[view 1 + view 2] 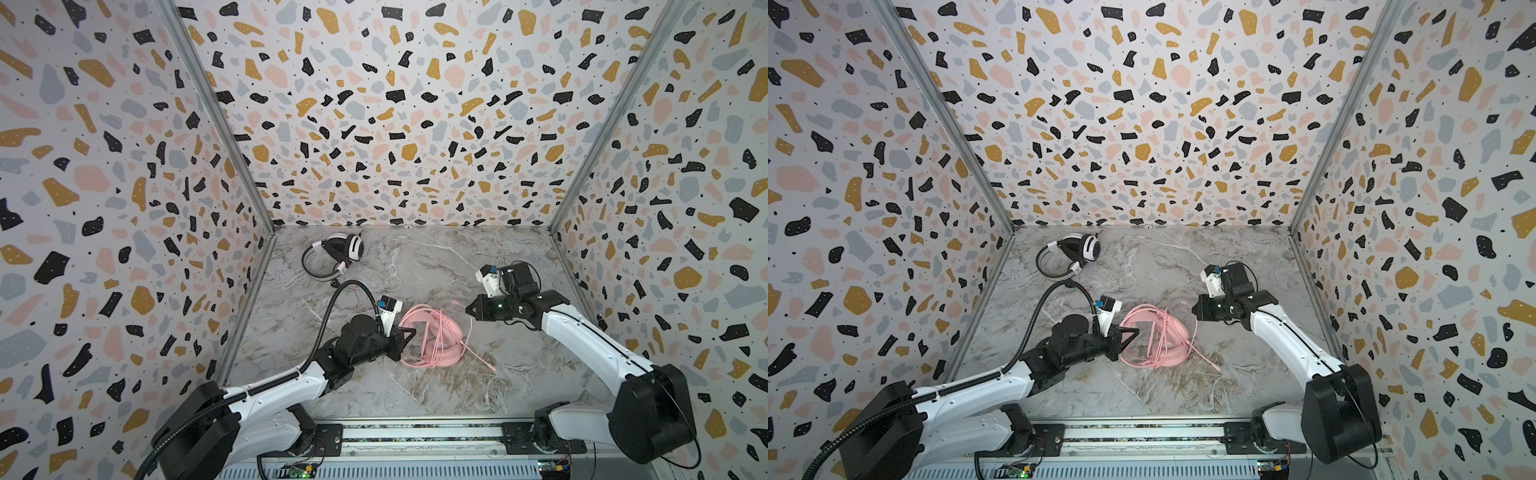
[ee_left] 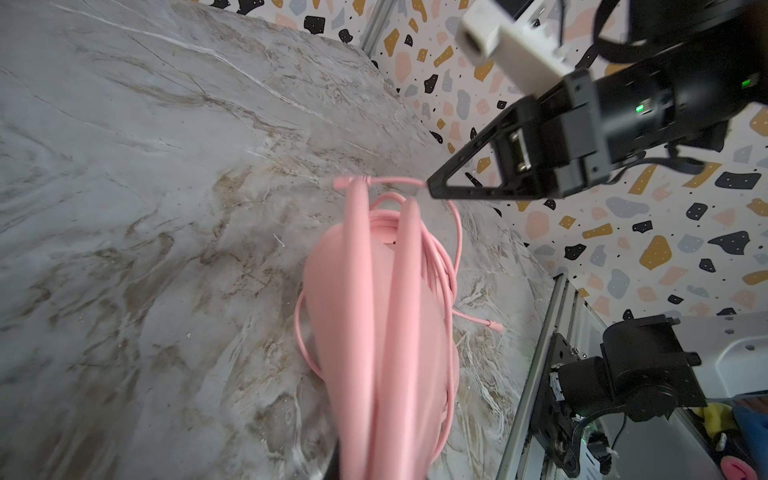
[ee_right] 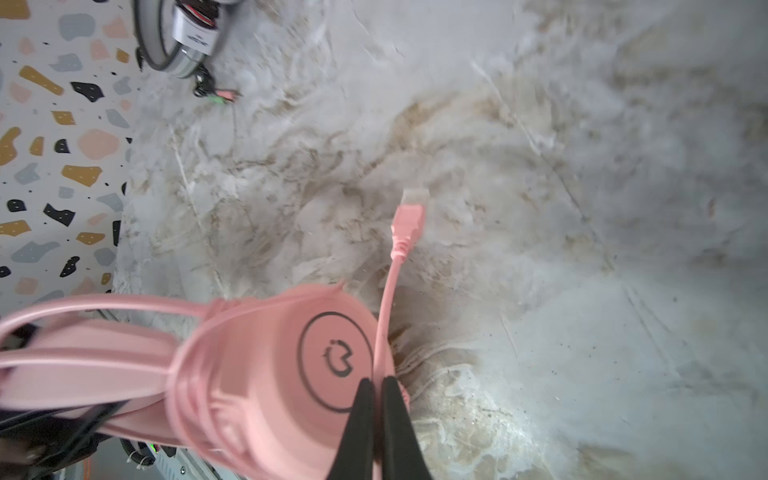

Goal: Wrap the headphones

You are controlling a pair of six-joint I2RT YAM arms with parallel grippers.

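Pink headset (image 1: 441, 335), grey-marbled table (image 1: 415, 266)

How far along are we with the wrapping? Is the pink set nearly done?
Seemingly done: the white-and-black headset lies at the back, cable bundled on it. In hand: the left tool grips the pink headset, several cable turns already around it; the right tool pinches the pink cable near its USB plug. Left: winding in that end and the loose jack tail on the table.

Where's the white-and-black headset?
In both top views the white-and-black headset lies by the back-left corner of the table, clear of the pink headset.
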